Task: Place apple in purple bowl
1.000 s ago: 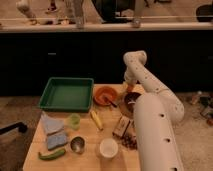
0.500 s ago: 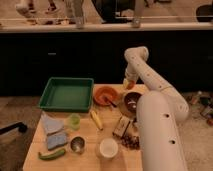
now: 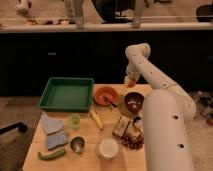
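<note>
Setting: a wooden table (image 3: 35, 150) crowded with kitchen things, a dark counter front behind it.
Robot arm: white, rising from the lower right and bending back over the table's far edge.
Gripper (image 3: 131, 80): held in the air above the far side of the table, above and slightly behind the purple bowl, to the right of the orange bowl.
Fingers: closed on the apple (image 3: 132, 83) — a small orange-red patch shows at the gripper's tip.
Apple's place: up in the gripper, off the table, not in any bowl.
Purple bowl (image 3: 134, 100): dark maroon, round, on the table just below the gripper, a pale shiny patch inside.
Orange bowl (image 3: 105, 95): just left of the purple bowl, with a dark utensil lying in it.
Green tray (image 3: 67, 93): large, rectangular, at the far left of the table.
Banana (image 3: 96, 119): lying near the table's middle, in front of the orange bowl.
Grapes (image 3: 132, 141): a dark reddish cluster close to the arm's lower part.
White cup (image 3: 108, 148): at the near edge — a small metal cup (image 3: 77, 144) stands to its left.
</note>
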You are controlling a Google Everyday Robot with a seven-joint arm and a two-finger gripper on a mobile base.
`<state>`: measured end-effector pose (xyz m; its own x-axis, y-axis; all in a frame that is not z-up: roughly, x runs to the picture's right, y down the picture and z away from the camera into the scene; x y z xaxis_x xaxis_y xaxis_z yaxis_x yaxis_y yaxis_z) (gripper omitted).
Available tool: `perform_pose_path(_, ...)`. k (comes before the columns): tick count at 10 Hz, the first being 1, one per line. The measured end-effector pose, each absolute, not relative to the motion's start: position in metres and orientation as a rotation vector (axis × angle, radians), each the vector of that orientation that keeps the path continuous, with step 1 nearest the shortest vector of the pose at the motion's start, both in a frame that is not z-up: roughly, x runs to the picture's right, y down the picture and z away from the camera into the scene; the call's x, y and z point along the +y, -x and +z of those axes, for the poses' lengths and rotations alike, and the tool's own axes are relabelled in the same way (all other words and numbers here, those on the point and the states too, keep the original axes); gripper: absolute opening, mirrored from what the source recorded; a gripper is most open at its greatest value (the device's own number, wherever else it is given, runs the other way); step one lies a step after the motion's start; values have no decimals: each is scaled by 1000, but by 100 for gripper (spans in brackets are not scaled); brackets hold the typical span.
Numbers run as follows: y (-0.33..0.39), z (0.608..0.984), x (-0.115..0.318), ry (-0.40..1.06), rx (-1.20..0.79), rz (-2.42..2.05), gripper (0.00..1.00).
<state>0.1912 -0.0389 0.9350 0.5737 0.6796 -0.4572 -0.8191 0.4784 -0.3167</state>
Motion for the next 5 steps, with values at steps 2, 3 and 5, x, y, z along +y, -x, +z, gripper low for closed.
perform_pose_path(2, -196, 929, -35, 540, 289, 935, 0)
perform_pose_path(3, -198, 927, -32, 540, 291, 937, 0)
perform_pose_path(5, -201, 921, -28, 541, 292, 943, 0)
